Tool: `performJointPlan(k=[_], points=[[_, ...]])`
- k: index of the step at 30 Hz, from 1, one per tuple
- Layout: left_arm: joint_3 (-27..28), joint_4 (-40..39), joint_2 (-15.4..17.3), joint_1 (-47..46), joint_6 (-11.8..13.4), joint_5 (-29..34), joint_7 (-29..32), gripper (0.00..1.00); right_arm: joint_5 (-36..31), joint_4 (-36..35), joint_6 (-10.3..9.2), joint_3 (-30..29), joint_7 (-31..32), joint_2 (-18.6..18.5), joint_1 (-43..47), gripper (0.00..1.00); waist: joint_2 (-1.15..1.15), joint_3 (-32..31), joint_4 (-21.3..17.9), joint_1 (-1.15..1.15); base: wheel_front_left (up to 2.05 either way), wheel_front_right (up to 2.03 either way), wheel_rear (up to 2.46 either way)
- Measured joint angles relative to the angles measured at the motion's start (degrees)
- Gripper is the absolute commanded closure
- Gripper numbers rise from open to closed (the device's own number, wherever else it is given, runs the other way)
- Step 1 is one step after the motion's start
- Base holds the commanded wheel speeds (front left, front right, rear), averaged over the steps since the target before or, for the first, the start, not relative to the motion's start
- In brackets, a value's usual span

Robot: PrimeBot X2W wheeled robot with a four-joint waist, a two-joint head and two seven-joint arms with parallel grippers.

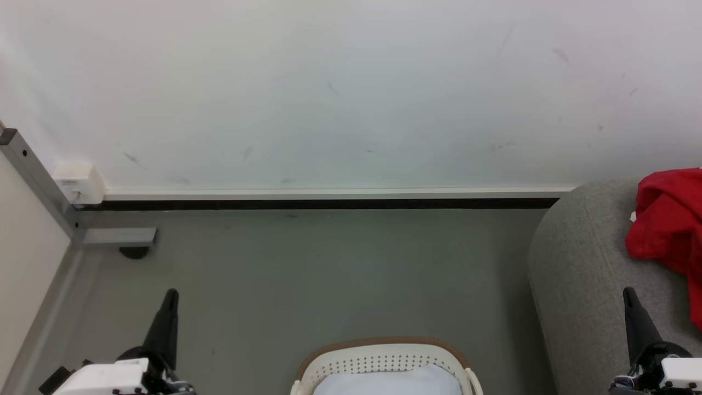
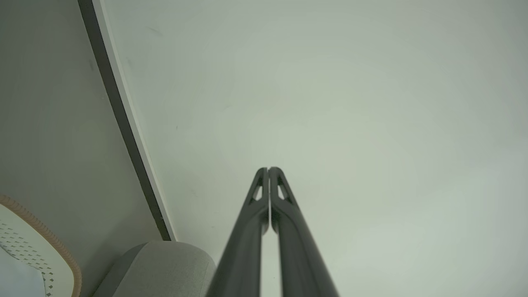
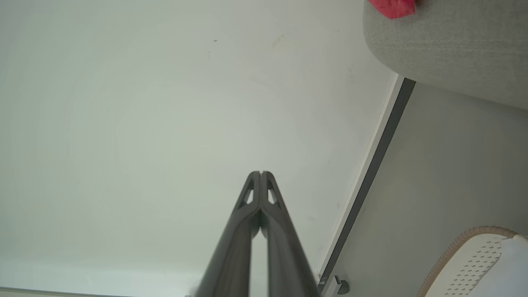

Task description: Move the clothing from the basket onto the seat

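Observation:
The red clothing (image 1: 670,230) lies bunched on the grey seat (image 1: 581,274) at the right edge of the head view; a scrap of the clothing (image 3: 392,7) shows on the seat (image 3: 453,45) in the right wrist view. The white basket (image 1: 384,359) with its brown rim sits at bottom centre, with pale lining (image 1: 389,383) inside and no red showing. My left gripper (image 1: 171,296) is shut and empty at the lower left, its tips (image 2: 268,170) pressed together. My right gripper (image 1: 628,293) is shut and empty over the seat's front, tips (image 3: 260,174) touching.
A white wall (image 1: 340,93) with a dark skirting strip (image 1: 329,204) runs across ahead. A metal frame post with a foot (image 1: 118,237) stands at the left. Grey floor (image 1: 329,274) lies between the basket and the wall.

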Motion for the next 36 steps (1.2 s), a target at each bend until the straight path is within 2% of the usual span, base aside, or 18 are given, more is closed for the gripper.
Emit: performJointPlan(k=[36], points=[[0.0,0.0,0.0,-0.01,0.01,0.0,0.0,1.0,0.31,-0.02,0.0,0.34,-0.19,-0.21,0.0,1.0,0.0,0.0,0.0,0.0,0.0,0.0,0.0]])
